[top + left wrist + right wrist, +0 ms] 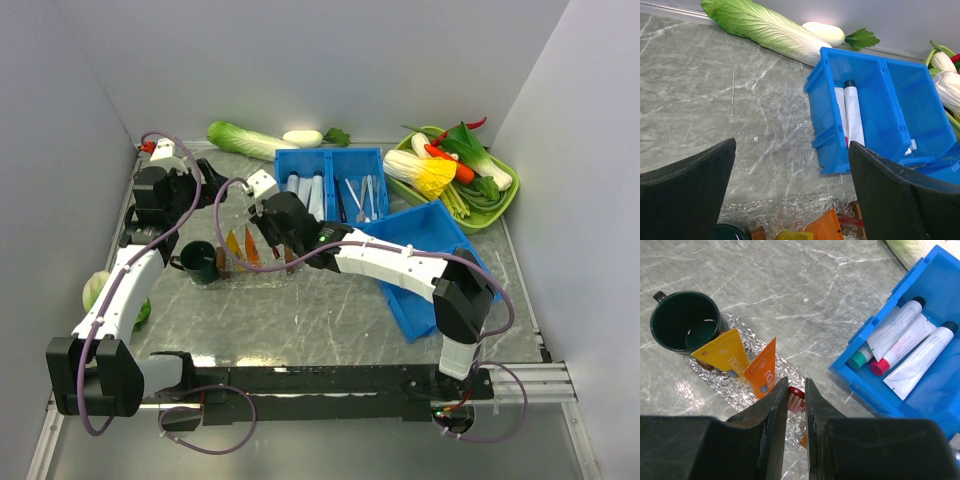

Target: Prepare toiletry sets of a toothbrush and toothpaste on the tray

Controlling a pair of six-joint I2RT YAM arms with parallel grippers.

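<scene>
From above, the right gripper (278,237) hangs over the right end of the tray (262,277), just beside the toothpaste tubes (241,247). A green mug (197,262) crowds the tray's left edge. Bare tabletop (300,320) lies open on the near side.

In the left wrist view, the left gripper (795,200) is spread wide and holds nothing. It hangs over bare marble, with the corner of the blue bin (815,95) to its right.

In the right wrist view, the jaws clench the toothbrush (796,393) over the tray, just right of the orange tube.
</scene>
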